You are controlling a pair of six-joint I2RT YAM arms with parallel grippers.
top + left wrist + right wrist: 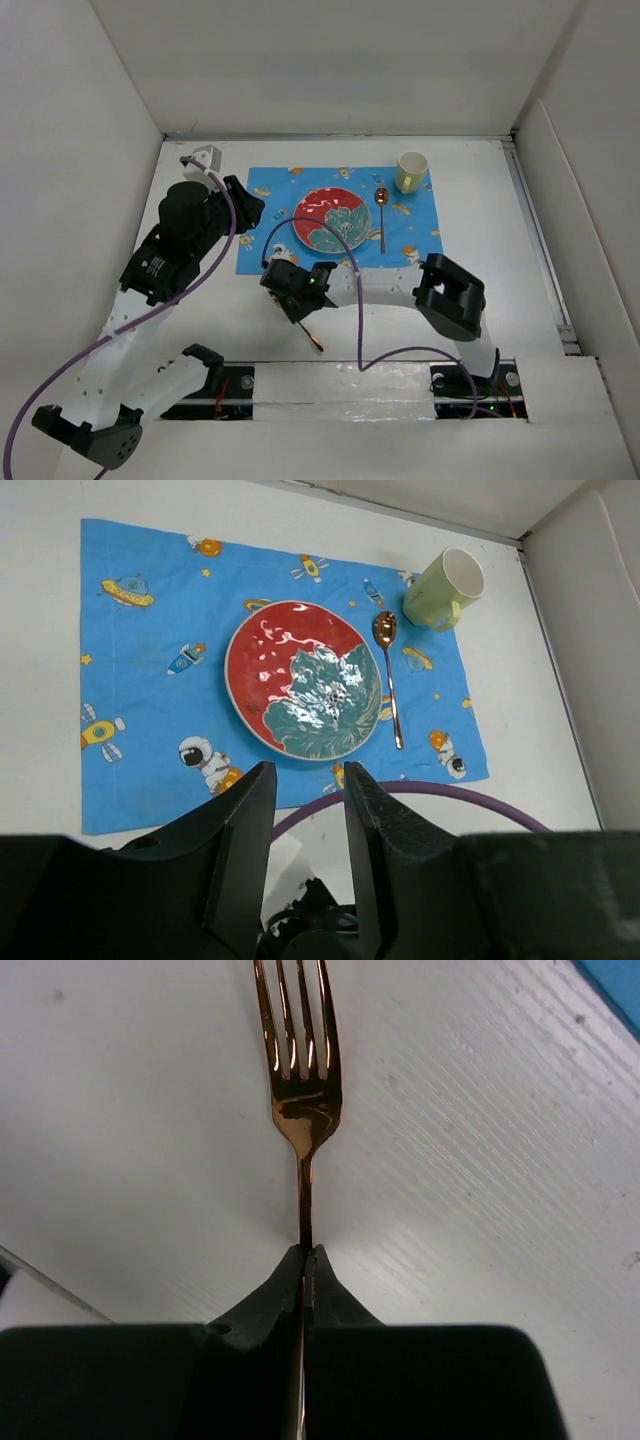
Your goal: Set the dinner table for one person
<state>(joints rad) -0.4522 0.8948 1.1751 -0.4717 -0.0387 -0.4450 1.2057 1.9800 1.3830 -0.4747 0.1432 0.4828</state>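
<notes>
Plate, spoon & mug sit on blue mat mid-way across the surface; right tool pinches the fork nr the mat, left tool part-open, empty – fork yet to place

One each: dinner table, mat, plate, spoon, mug, fork.

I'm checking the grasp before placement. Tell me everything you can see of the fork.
The fork is shiny, copper-coloured metal: four tines, narrow neck, thin handle. The right gripper is shut on its handle, tines pointing away from the wrist. It is over the white dinner table, near the front edge of the blue mat; contact with the table is unclear.
</notes>
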